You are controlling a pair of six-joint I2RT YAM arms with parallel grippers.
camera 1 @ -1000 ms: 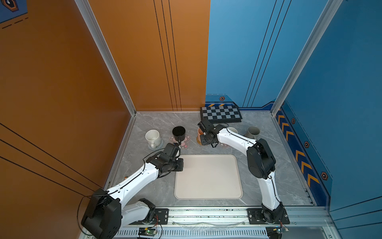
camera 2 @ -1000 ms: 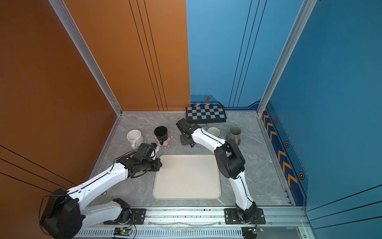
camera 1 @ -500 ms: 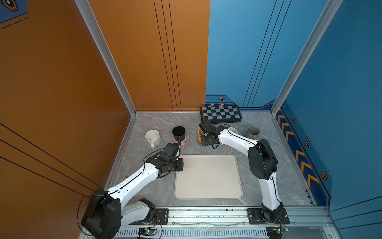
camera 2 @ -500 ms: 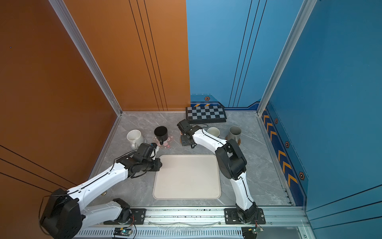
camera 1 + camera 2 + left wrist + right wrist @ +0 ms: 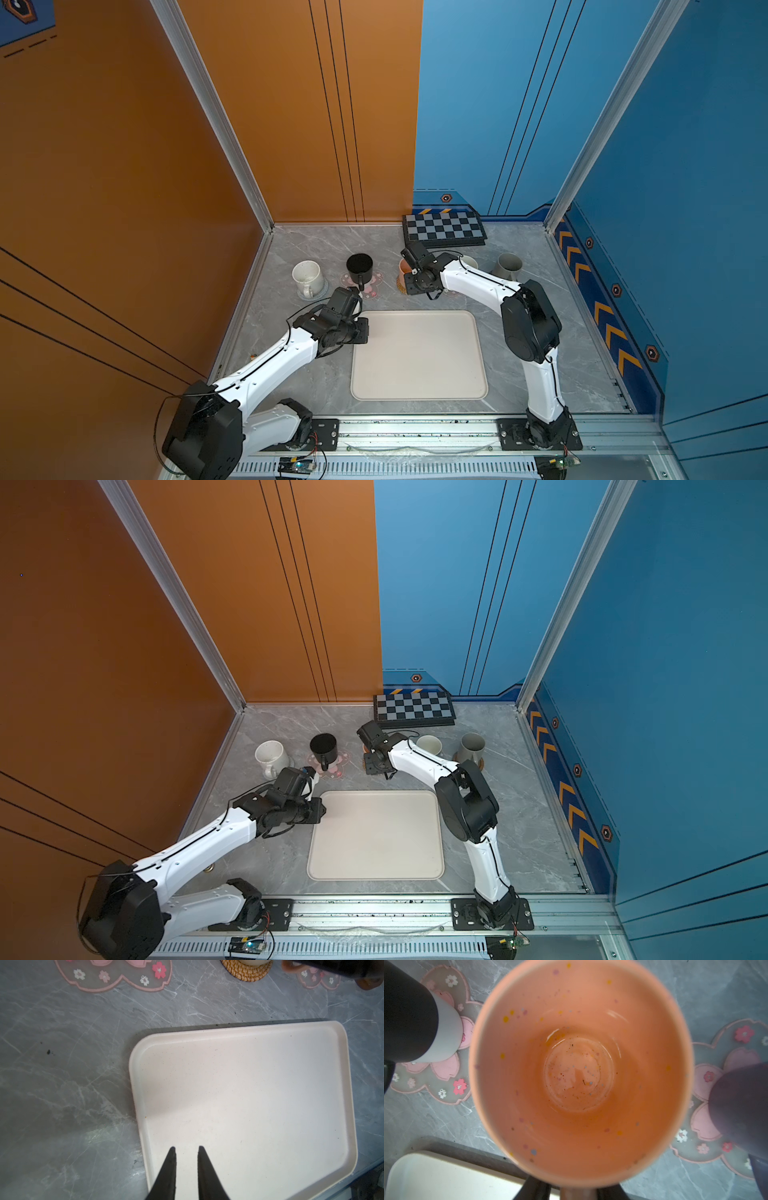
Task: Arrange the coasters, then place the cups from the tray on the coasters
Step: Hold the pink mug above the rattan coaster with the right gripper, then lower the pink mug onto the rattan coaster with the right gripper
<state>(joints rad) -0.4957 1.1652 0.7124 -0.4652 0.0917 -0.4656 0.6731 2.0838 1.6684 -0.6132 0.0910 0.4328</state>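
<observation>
Right fingers (image 5: 535, 1189) straddle the handle (image 5: 577, 1193) of the peach-orange mug (image 5: 581, 1064). Whether they clamp it or stand free of it cannot be told from the views. Left fingers (image 5: 169, 1167) are slightly parted and empty above the tray's edge.

Bench (image 5: 299, 249): carries the tray and, beyond it, the mugs.
Tray (image 5: 415, 357): bare, so this is judged the last placement.
Peach-orange mug: upright between the black mug (image 5: 359, 266) and the lavender mug (image 5: 429, 744), each just beside it.
Woven straw coaster (image 5: 247, 973): beneath the mug, mostly hidden.

Procedure:
1. Confirm the base sits flat and centred on the coaster.
2. Part the right fingers fully clear of the handle.
3. Withdraw straight up. A sideways exit risks dragging the mug or striking a neighbour.
</observation>
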